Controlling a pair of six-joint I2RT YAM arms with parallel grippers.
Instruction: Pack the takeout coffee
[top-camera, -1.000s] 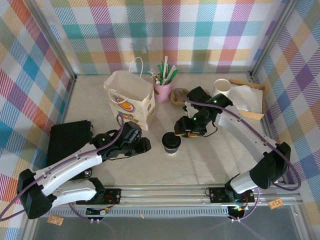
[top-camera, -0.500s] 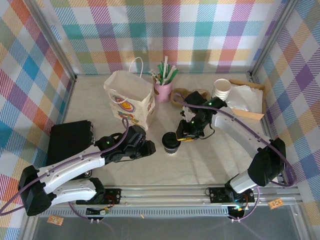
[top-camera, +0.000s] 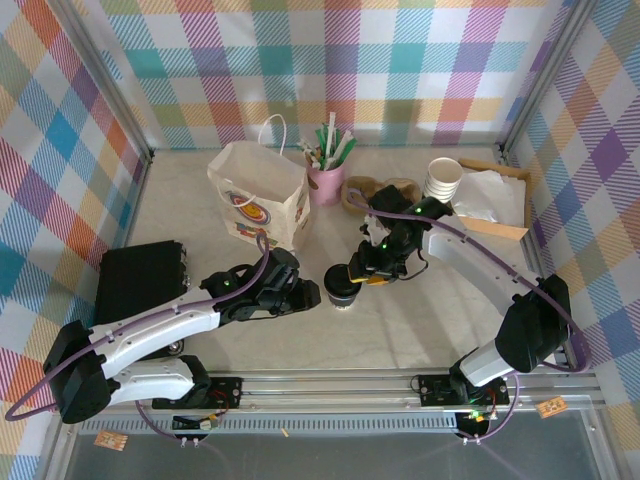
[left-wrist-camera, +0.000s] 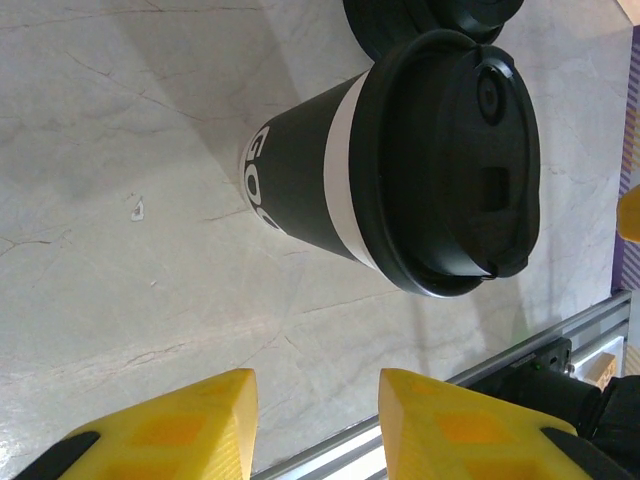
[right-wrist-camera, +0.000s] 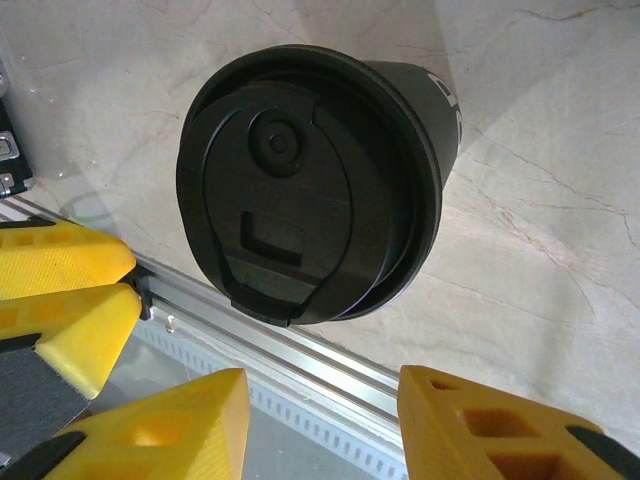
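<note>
The cup (top-camera: 342, 284) stands upright just ahead of the left gripper (top-camera: 308, 296) and the right gripper (top-camera: 362, 272), both part-open and empty, so one should ease forward until its jaws straddle the body below the lid (left-wrist-camera: 450, 160), then close gently.

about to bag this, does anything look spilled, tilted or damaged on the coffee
Nothing stands out. The takeout coffee stands upright on the table, its lid sits level all round, and the surface around it looks dry.

Takeout coffee (left-wrist-camera: 420, 170) upright on table (left-wrist-camera: 120, 150); end effector (left-wrist-camera: 315, 392) parted, not touching.
</note>
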